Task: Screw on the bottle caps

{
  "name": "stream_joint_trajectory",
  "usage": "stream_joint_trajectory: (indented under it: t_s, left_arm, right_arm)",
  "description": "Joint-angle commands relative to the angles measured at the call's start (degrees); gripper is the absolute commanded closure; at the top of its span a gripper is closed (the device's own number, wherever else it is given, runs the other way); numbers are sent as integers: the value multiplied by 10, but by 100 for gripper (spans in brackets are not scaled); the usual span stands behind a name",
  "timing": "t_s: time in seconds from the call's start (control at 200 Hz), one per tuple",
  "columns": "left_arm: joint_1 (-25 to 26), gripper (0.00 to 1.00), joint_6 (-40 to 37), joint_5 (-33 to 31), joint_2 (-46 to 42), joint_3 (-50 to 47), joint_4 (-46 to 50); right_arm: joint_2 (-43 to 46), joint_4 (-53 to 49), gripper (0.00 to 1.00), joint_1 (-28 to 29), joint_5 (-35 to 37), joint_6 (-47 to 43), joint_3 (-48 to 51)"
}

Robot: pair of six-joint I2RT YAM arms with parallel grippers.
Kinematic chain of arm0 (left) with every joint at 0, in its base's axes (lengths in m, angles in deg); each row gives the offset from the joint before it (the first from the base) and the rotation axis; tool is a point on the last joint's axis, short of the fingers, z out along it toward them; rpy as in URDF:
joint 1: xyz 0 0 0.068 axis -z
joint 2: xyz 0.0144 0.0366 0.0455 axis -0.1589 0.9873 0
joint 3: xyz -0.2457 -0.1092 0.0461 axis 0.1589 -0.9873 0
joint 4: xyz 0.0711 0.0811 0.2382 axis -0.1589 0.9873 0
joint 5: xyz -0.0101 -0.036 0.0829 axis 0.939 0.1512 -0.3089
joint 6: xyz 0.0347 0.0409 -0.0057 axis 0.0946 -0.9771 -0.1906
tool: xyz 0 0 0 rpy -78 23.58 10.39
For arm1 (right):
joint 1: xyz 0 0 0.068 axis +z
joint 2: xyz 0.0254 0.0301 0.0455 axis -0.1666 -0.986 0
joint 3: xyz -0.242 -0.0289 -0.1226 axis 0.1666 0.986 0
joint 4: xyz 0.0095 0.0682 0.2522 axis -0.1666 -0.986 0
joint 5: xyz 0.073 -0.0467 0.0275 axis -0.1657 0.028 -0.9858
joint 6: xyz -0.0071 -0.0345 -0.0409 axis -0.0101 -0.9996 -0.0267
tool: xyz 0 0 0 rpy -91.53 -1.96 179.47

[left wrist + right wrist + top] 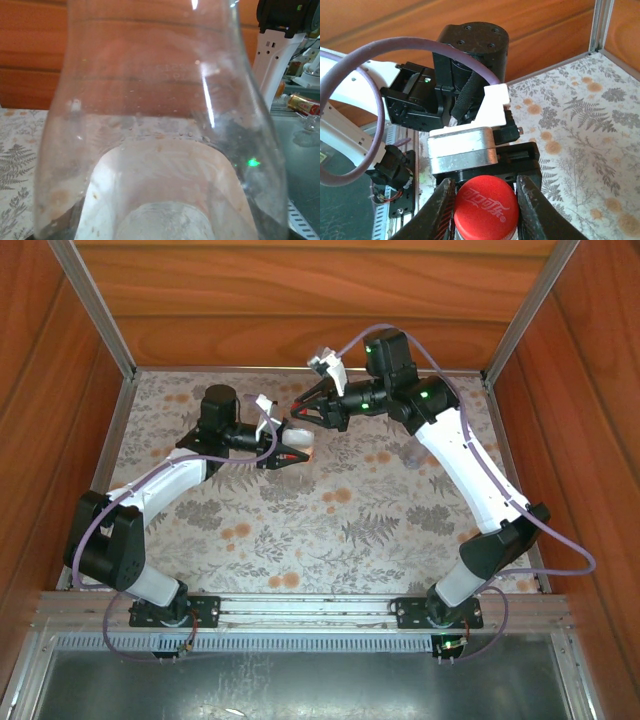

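In the right wrist view a bright red cap (486, 207) with white script sits between my right gripper's (486, 200) black fingers (437, 210), which press on both of its sides. A clear bottle neck shows just under it. My left gripper (288, 454) is shut on a clear plastic bottle (160, 100), which fills the left wrist view, so its fingers are hidden there. From above, the right gripper (303, 408) meets the left one nose to nose at the table's far middle, with the bottle (303, 447) between them.
A floral cloth (330, 530) covers the table, boxed in by wooden walls (300, 300) and aluminium posts (95, 310). A faint clear shape (413, 454), too dim to name, lies on the cloth beside the right forearm.
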Motion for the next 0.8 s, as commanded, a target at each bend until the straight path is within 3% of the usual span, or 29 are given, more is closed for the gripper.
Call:
stream_joint_trajectory:
  t_s: [0.0,0.105,0.26,0.41,0.58,0.794]
  left_arm:
    - [0,49,-7,-1,-8,16,-11]
    - [0,49,-27,-96,-17,7,-11]
    - [10,49,-41,-315,-23,2,-13]
    - [45,49,-77,-495,-28,-2,-17]
    - [66,51,-117,-570,-27,-15,-17]
    - [72,52,-152,-525,-24,-37,-15]
  right_arm:
    - [-2,-5,86,3,3,6,-7]
    - [13,59,99,7,99,62,23]
    - [26,151,100,30,339,206,84]
    - [13,173,100,65,487,318,108]
    - [-44,126,100,81,627,400,86]
    - [-66,107,96,76,610,403,50]
